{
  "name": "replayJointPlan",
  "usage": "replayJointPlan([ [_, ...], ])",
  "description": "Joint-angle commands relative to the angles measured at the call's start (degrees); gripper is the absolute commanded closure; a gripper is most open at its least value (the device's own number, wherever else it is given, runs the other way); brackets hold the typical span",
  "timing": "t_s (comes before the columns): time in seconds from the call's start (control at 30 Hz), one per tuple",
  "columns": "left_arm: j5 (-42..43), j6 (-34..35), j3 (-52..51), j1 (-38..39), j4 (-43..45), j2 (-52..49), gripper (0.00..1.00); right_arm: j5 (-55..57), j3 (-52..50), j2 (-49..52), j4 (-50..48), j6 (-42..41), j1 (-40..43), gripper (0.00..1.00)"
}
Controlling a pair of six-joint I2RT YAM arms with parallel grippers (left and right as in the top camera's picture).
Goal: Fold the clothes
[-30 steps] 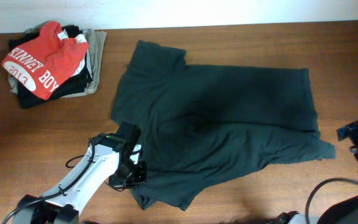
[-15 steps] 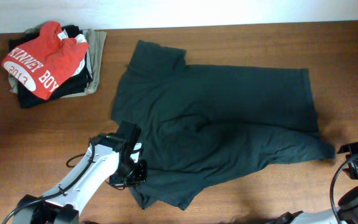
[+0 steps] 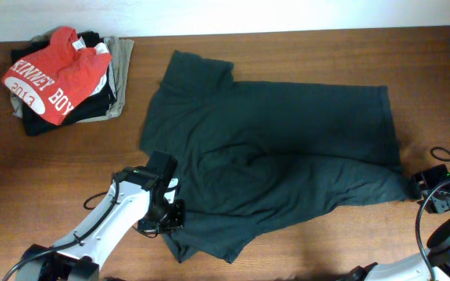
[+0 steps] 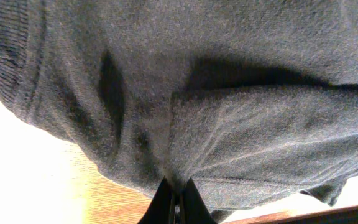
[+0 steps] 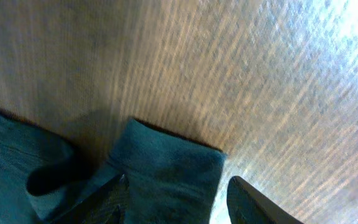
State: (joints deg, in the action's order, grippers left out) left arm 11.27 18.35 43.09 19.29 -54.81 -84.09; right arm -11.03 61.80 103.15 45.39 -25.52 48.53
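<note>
The dark greenish T-shirt lies spread and rumpled across the middle of the wooden table, lettering hidden. My left gripper is at the shirt's lower left edge, shut on a pinch of its cloth; in the left wrist view the fingertips clamp the grey-green fabric. My right gripper is at the shirt's lower right corner, open. In the right wrist view its fingers straddle the corner of the cloth, which lies flat on the wood.
A pile of folded clothes with a red T-shirt on top and a beige garment beneath sits at the back left. Cables lie near the right edge.
My right gripper has moved in from the right edge to the shirt's lower right corner. My left gripper has stayed put, holding the cloth.
</note>
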Motion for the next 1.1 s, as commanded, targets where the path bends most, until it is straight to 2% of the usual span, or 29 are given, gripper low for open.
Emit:
replayJointPlan([
  [0.0, -0.59, 0.04, 0.83, 0.04, -0.09, 0.55, 0.99, 2.97, -0.52, 0.42, 1.99, -2.64, -0.13, 0.46],
  [0.2, -0.59, 0.04, 0.83, 0.04, -0.02, 0.55, 0.99, 3.23, -1.29, 0.42, 1.68, -2.6, -0.26, 0.46],
  [0.3, -0.61, 0.04, 0.83, 0.04, -0.07, 0.55, 0.99, 4.0, -4.22, 0.42, -2.21, -2.6, -0.24, 0.47],
  [0.43, -0.59, 0.02, 1.07, 0.04, -0.28, 0.55, 0.99, 4.0, -4.35, 0.39, -2.93, -2.62, -0.07, 0.72],
  [0.5, -0.59, 0.02, 3.1, 0.04, -2.95, 0.57, 0.99, 3.74, -3.65, 0.28, -1.84, -2.64, -0.04, 0.75],
  [0.57, -0.61, 0.02, 8.44, 0.04, -8.28, 0.61, 1.0, 3.78, -2.58, -0.28, -0.35, -2.62, -0.04, 0.95],
  [0.67, -0.61, 0.0, 16.59, 0.04, -14.49, 0.68, 1.0, 3.56, 0.28, -2.05, 4.28, -3.54, -0.04, 0.96],
  [0.73, -0.63, 0.0, 18.51, 0.04, -15.72, 0.68, 1.0, 3.56, 1.51, -3.37, 6.29, -3.52, -0.04, 0.96],
  [1.07, -0.61, 0.02, 21.64, 0.04, -15.54, 0.66, 1.0, 2.21, 4.87, -13.6, 12.74, -3.5, -0.04, 0.96],
])
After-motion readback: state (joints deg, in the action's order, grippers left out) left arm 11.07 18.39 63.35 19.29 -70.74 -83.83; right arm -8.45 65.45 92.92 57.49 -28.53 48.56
